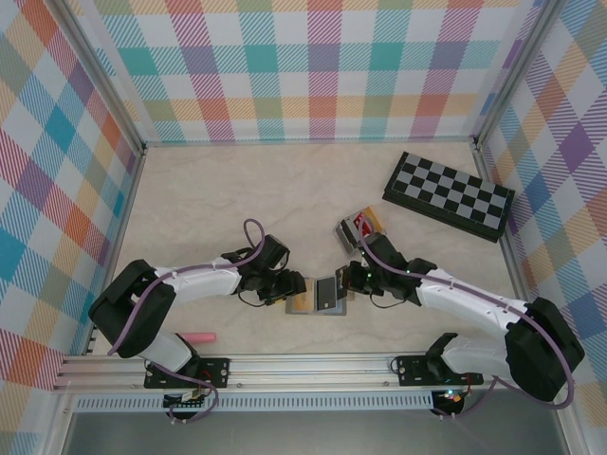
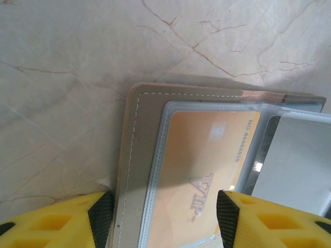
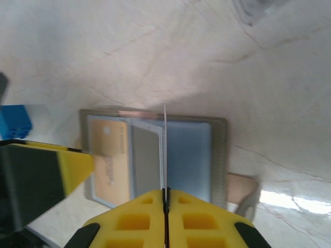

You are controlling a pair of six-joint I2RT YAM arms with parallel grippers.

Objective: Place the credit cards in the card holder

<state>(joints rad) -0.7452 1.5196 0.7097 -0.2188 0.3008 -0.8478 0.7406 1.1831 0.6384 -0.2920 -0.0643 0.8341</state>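
— Nearest, by the left arm's base?
— A pink stick (image 1: pixel 199 336), flat on the table (image 1: pixel 237 190), well apart from everything else.
— Left gripper (image 2: pixel 164 214)?
— About half open. Straddles the left leaf of the card holder (image 2: pixel 135 170): one finger (image 2: pixel 62 225) just off the outer edge, the other at the inner edge of the clear sleeve (image 2: pixel 158 170). Clamping or merely resting there: cannot tell.
— And the card holder itself?
— Spread open, flat on the table, between the two grippers. Carries the orange card (image 2: pixel 201 170), marked VIP, inside that left sleeve.
— Right gripper (image 3: pixel 165 196)?
— Pinched fully shut on the black card (image 3: pixel 165 144). Holds it upright, edge-on to its own camera, over the middle of the holder. Touching a sleeve or just above: cannot tell.
— Beside that?
— A blue block (image 3: pixel 13 120), on the table near the holder, past the left gripper's finger.
— Farther back?
— A small tray (image 1: pixel 343 233) just behind the right gripper, with a red card (image 1: pixel 361 226) in it.
— Farthest?
— The chequered board (image 1: pixel 448 194), lying flat toward the far right corner, well apart from the holder.
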